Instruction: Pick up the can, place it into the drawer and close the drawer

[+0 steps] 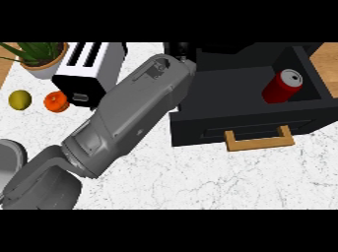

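The red metal can (281, 87) inside the open black drawer (200, 129) looks light, rigid and slick, and is best gripped mid-body. The left hand's (178, 49) state cannot be told.

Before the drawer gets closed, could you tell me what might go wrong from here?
The left hand is at the back left corner of the drawer, far from the wooden handle; a push from there might skew the drawer. The forearm lies beside the toaster and could knock it. The can may topple when the drawer shuts.

Left hand (180, 49) largely hidden behind forearm (131, 115), plant (35, 53) top cropped
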You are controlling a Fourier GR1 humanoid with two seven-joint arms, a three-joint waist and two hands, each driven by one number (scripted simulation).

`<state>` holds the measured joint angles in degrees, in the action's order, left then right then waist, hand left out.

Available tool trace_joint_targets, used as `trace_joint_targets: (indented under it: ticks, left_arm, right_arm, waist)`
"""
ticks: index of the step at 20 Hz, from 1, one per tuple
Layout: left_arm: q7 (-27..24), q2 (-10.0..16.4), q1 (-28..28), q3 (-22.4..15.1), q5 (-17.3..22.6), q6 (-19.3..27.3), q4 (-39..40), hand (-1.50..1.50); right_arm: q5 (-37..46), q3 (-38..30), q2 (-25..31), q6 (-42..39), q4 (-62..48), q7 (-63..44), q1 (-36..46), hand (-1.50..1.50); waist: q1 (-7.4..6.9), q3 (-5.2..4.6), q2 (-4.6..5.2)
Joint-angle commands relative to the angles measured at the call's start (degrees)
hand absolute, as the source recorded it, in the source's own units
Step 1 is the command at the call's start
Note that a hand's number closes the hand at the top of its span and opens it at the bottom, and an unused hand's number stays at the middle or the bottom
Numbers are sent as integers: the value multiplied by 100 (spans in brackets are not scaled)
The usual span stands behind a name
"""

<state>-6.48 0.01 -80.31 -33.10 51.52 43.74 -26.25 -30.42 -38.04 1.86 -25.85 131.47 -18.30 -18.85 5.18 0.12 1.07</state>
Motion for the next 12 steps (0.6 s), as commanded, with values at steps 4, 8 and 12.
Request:
trace_joint_targets:
  ticks: [4,8,12]
  left_arm:
    - [-364,-1,2,-43,273,-113,297,-150]
    - [-422,-1,-20,-188,490,221,18,-150]
    - [-626,-1,136,-184,593,-5,-107,-150]
  right_arm:
    - [73,49,34,-24,-49,-17,96,-150]
    - [138,-79,7,-85,88,203,5,-150]
    - [1123,-201,361,-456,438,861,234,-150]
  waist:
    - [0,0,24]
    - [-15,0,-16]
    - [-42,-1,2]
